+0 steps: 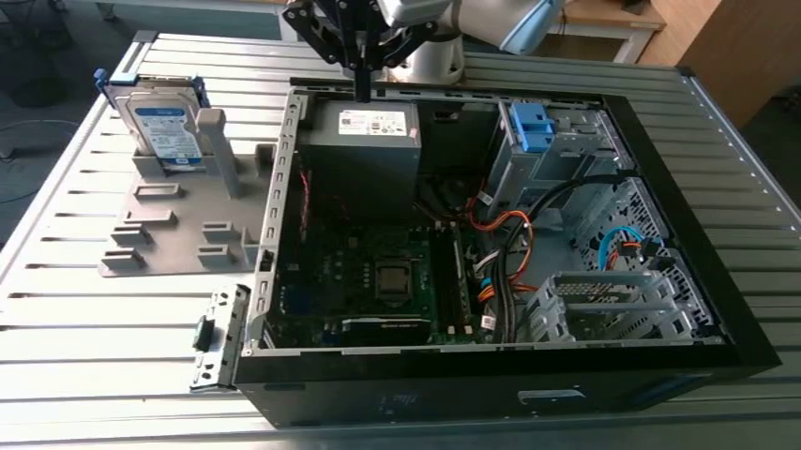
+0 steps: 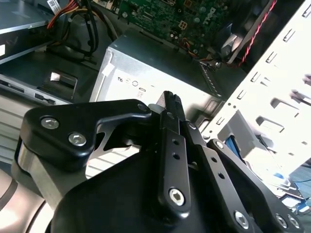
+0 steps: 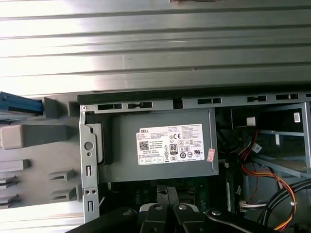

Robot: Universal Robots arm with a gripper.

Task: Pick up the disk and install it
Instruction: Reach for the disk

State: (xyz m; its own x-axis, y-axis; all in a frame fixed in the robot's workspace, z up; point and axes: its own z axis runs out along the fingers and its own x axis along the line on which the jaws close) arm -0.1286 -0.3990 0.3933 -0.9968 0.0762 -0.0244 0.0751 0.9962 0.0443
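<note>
The disk stands upright in a grey holder on the table, at the exterior view's left of the open computer case. It is silver with a blue-and-white label and a blue bracket, and an edge of that bracket appears in the first wrist view. My gripper hangs over the case's rear edge, above the grey power supply, well apart from the disk. Its fingers are pressed together with nothing between them.
Inside the case lie the motherboard, orange and black cables and a silver drive cage with a blue latch. The case's metal side wall stands between the holder and the interior. The table is a ribbed metal surface.
</note>
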